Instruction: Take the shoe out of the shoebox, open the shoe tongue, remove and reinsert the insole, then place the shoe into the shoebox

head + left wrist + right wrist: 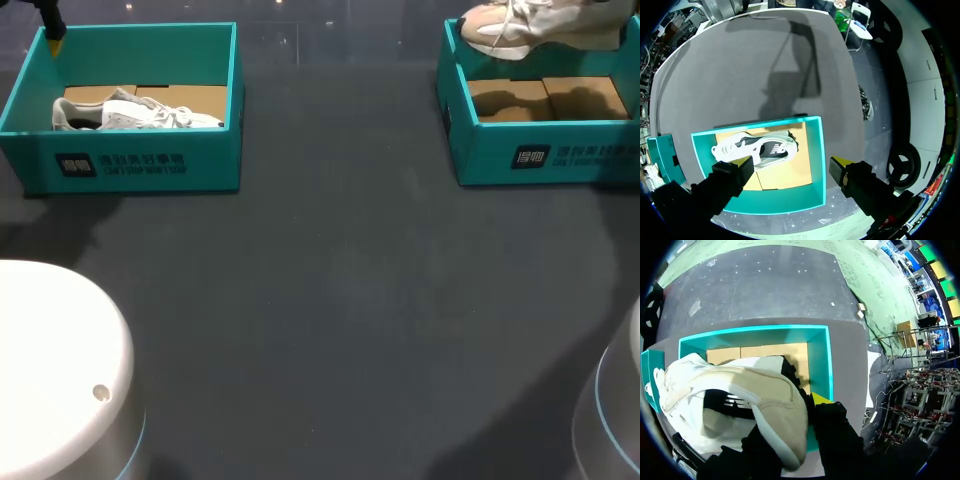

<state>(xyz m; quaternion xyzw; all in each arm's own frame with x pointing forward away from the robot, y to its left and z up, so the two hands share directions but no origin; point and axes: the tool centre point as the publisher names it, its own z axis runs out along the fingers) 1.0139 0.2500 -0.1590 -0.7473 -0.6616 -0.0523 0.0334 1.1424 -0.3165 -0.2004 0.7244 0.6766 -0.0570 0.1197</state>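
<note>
Beige sneaker is up above the right shoebox, right tool clamped on its heel end. Removal looks done; tongue, insole and return are left. Left tool is wide open and empty over the left shoebox, which holds a white sneaker.

Dark table, left teal shoebox, right teal shoebox

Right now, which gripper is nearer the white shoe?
Left. The left gripper hangs above the white shoe; the right gripper holds the beige shoe over the other box.
</note>
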